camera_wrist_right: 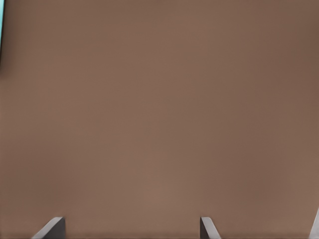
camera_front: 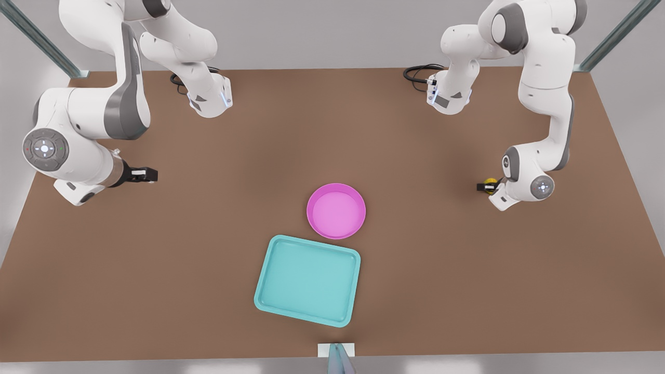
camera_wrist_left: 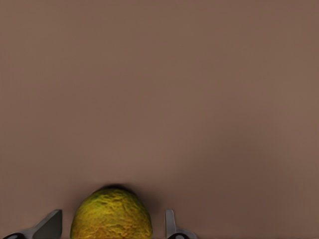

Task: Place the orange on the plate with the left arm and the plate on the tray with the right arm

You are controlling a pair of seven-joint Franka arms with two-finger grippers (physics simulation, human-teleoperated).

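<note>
Straddling the orange (camera_wrist_left: 111,214), my left gripper (camera_front: 487,186) stands spread (fingers not touching it). My right gripper (camera_front: 146,174) waits, fingers apart, over bare table (camera_front: 218,218).

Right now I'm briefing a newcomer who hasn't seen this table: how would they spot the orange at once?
Start at the brown table and go to the arm on the front view's right. At its low tip, the left gripper has the orange between its fingers, with gaps on both sides. It is the only small, bumpy, yellow ball, well apart from the pink plate and teal tray.
</note>
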